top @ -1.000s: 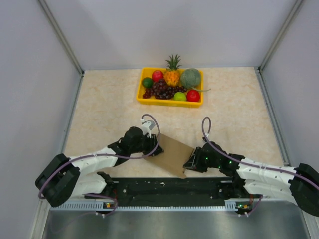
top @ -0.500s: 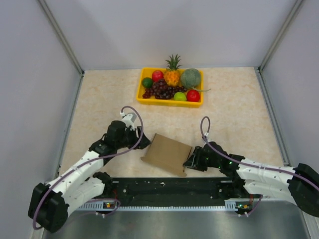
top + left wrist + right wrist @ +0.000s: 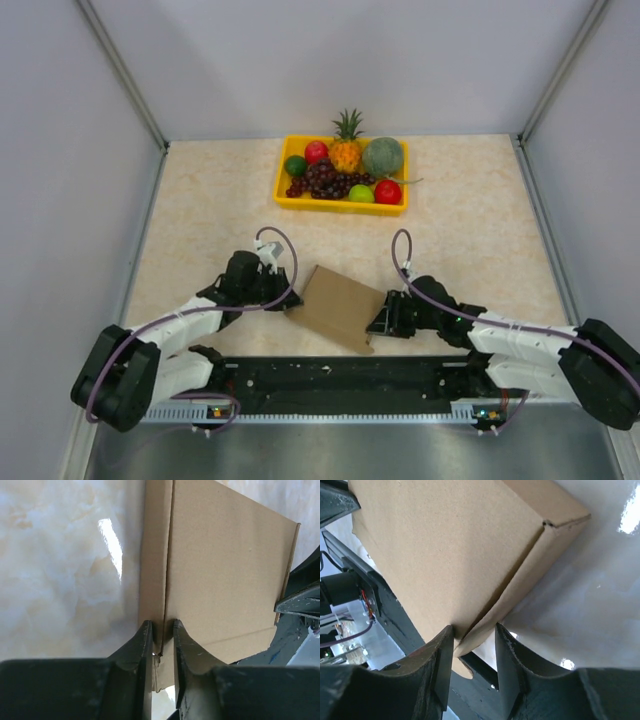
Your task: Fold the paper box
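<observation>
While fruit tray (image 3: pixel 342 205) sits apart, grippers flank paper box (image 3: pixel 338 303).

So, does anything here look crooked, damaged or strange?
The paper box lies askew, at an angle to the table's near edge, with its near corner just short of the black rail between the arm bases. It looks undamaged. The yellow fruit tray at the back is tidy, with nothing spilled.

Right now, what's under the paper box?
The paper box lies on the marble table, its near corner just short of the black base rail. The left gripper pinches one edge; the right is part open around the opposite edge. Anything beneath the cardboard is covered.
</observation>
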You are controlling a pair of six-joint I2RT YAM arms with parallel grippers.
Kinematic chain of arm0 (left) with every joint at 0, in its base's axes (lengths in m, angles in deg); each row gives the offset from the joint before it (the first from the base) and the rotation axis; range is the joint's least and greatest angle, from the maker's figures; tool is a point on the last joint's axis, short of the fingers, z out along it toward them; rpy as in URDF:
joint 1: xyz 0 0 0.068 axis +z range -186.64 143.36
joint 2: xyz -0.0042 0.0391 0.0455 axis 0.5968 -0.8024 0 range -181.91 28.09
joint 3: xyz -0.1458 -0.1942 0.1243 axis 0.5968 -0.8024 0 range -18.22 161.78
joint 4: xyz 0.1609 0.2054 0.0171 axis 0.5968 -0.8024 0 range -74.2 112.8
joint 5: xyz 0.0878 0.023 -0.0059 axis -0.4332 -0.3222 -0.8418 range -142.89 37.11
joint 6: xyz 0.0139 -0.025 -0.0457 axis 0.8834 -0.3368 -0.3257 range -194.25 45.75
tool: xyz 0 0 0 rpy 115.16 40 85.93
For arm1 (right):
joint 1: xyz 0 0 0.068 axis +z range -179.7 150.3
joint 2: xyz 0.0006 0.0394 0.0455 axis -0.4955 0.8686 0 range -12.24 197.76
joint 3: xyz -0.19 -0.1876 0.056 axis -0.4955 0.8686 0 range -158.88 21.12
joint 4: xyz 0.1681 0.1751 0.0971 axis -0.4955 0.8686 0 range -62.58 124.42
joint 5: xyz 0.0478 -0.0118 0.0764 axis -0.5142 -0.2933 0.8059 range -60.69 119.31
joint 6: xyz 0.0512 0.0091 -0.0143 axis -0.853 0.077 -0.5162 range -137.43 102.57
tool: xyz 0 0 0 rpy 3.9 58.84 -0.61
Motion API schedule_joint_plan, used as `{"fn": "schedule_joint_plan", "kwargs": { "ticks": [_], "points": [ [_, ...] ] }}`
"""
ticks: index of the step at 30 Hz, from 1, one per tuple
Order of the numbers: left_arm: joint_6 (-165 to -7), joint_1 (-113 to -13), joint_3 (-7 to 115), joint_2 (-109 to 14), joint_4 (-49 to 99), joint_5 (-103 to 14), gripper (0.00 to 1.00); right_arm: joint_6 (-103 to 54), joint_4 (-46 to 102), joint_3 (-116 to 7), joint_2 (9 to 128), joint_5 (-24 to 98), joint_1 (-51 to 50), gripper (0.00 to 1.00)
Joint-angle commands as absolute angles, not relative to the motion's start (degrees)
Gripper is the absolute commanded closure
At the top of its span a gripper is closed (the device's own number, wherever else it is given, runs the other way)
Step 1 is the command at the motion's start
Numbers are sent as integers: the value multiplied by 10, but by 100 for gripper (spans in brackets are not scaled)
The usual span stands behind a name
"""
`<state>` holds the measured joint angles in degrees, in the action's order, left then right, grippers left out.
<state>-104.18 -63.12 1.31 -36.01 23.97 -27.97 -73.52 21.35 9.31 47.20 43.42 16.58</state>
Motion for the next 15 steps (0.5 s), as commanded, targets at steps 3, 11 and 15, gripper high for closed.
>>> {"fn": "schedule_joint_plan", "kwargs": {
  "ticks": [3,11,15],
  "points": [
    [-1048,-660,-11,-370,264,-317,92,-660,245,60,533,388,151,66],
    [-1078,-666,-22,-301,235,-297,70,-615,331,0,529,368,151,60],
    [-1069,-665,20,-249,169,-319,55,-626,335,-7,490,401,151,54]
  ]
}}
